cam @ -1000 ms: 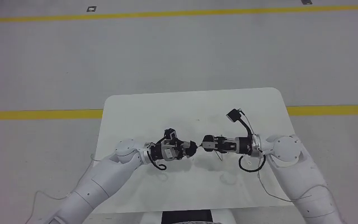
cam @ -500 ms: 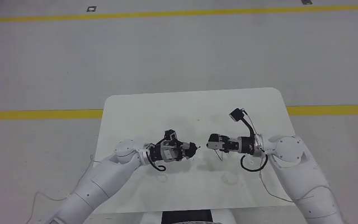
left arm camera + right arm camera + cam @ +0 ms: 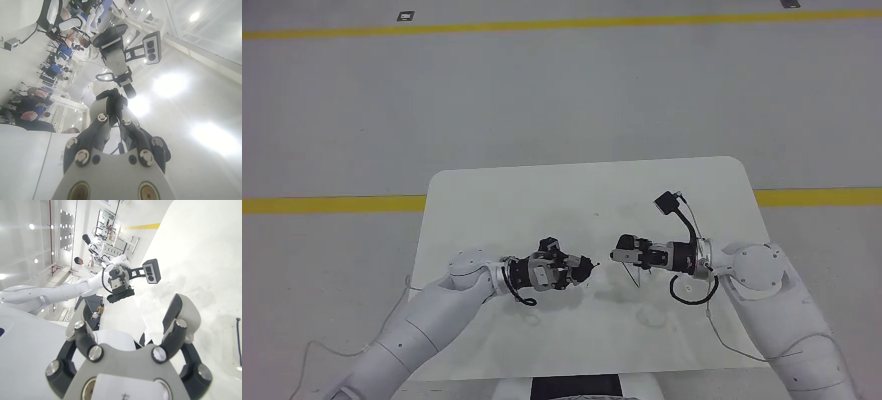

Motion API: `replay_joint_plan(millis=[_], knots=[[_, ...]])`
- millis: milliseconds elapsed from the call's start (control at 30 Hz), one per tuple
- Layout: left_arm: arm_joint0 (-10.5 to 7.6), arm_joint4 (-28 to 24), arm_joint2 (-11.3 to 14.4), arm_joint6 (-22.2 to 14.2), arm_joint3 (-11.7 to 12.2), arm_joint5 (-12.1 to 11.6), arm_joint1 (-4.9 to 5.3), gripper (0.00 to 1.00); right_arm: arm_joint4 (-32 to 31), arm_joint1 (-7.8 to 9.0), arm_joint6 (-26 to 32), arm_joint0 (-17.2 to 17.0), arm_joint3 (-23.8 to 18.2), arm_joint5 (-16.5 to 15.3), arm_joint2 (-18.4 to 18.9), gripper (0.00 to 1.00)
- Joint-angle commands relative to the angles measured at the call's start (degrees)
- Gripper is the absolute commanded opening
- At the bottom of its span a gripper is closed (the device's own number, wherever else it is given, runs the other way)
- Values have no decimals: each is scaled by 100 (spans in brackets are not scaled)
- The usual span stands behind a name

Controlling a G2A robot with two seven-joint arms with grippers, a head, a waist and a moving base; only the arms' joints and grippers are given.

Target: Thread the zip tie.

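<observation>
Zip tie (image 3: 119, 130) first: it was a thin black strip, and it sat pinched in my left claw (image 3: 115, 96). That claw was squeezed tight, with both dark pads pressed together on the strip. The strip ran back from the pads toward my palm. I could not see its head end, so I could not tell which end I held. My left arm (image 3: 432, 310) was over the near left part of the white table (image 3: 492, 195). The claw pointed to the right, above the middle of the table.

Next was a small gap. My two claws faced each other across it, tip to tip, near but not touching.

On the other side of the gap was my right claw (image 3: 619, 252). It was spread wide and held nothing. Its two fingers (image 3: 173, 308) stood far apart, with their ribbed black pads turned in toward each other. From my right wrist I could look between them and see my left claw, pressed tight.

A little more to the right, a loose tie (image 3: 237, 329) lay flat on the table. It was black and short, with a small square head at one end. It lay near my right claw, and neither claw touched it. My right arm (image 3: 772, 290) was over the near right part of the table.
</observation>
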Motion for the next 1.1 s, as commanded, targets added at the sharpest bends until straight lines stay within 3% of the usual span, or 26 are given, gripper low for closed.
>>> replay_joint_plan(millis=[0,233,500,533,567,600,733,900,1067], knots=[[0,-1,0,-1,0,0,0,0,0,0,0,0,0,0,0,100],[83,720,-48,631,-269,-437,41,0,-155,9,-227,-37,95,42,-49,100],[250,737,-211,989,-463,-309,96,0,-742,52,-261,50,-4,0,-137,99],[268,743,-227,1000,-487,-302,102,0,-759,56,-279,48,-8,0,-144,82],[283,745,-244,999,-503,-294,109,0,-782,61,-284,50,-16,0,-150,55],[301,762,-270,1022,-518,-291,118,0,-792,67,-273,56,-27,0,-162,49],[358,714,-317,1007,-570,-210,136,0,-835,84,-224,101,-160,0,-232,35],[364,422,-332,890,-520,142,136,0,-1123,112,-321,137,-425,0,-344,13],[328,252,-313,799,-456,380,126,0,-1354,161,-470,139,-507,0,-449,1]])
